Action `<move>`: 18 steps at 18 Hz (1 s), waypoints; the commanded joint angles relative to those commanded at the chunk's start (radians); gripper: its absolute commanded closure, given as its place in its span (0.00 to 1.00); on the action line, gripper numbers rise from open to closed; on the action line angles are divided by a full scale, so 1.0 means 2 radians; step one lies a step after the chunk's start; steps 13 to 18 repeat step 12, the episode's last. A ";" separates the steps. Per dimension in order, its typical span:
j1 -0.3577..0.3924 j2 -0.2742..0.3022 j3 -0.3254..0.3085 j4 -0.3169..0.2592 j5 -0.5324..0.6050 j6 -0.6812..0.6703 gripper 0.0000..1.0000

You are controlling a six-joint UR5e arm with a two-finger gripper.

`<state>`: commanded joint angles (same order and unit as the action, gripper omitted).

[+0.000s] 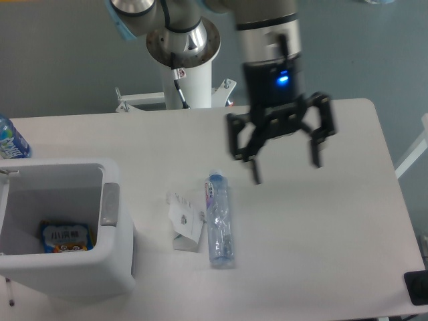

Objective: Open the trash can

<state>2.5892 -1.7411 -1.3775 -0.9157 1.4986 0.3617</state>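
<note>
The white boxy trash can stands at the front left of the table. Its top is open and I see inside it, where a blue and orange packet lies on the bottom. The grey push tab sits on its right rim. The lid is not clearly in view; only a thin white edge shows at the far left. My gripper hangs open and empty above the table's middle, well to the right of the can, fingers pointing down.
A clear plastic bottle lies on the table between the can and the gripper. A crumpled white carton lies next to it. A blue-labelled bottle stands at the far left edge. The robot base is behind.
</note>
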 joint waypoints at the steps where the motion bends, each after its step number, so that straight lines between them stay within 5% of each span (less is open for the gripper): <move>1: 0.013 0.003 -0.003 -0.011 0.003 0.019 0.00; 9: 0.077 0.035 -0.064 -0.030 0.011 0.236 0.00; 18: 0.087 0.034 -0.067 -0.031 0.011 0.251 0.00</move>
